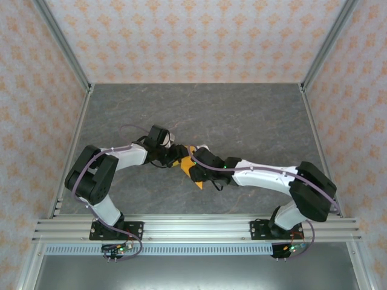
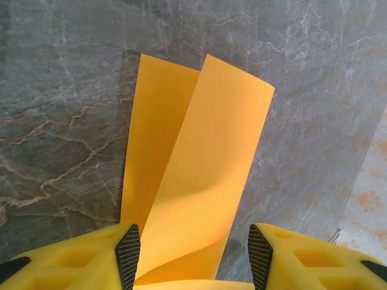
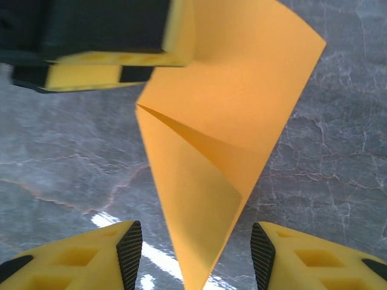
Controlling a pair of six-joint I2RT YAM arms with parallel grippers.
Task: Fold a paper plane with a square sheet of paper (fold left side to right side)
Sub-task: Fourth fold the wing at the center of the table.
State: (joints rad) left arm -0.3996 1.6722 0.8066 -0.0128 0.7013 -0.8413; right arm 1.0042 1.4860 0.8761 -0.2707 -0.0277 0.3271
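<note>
Near the middle of the grey marbled table (image 1: 254,115), the bright-orange square sheet of paper (image 2: 199,169) sits partly folded, one flap curling up over the other and one end tapering to a point. Both arms reach inward, elbows bent, and meet over it. The left gripper (image 2: 193,257) straddles the curled end with its jaws apart. The right gripper (image 3: 196,257) straddles the pointed tip, jaws likewise apart, pads clear of the paper.

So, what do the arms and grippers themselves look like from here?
The left arm and right arm have white links, bulky black joints and a lilac cable alongside. The left gripper and right gripper have blocky yellow fingers with black ribbed pads.
</note>
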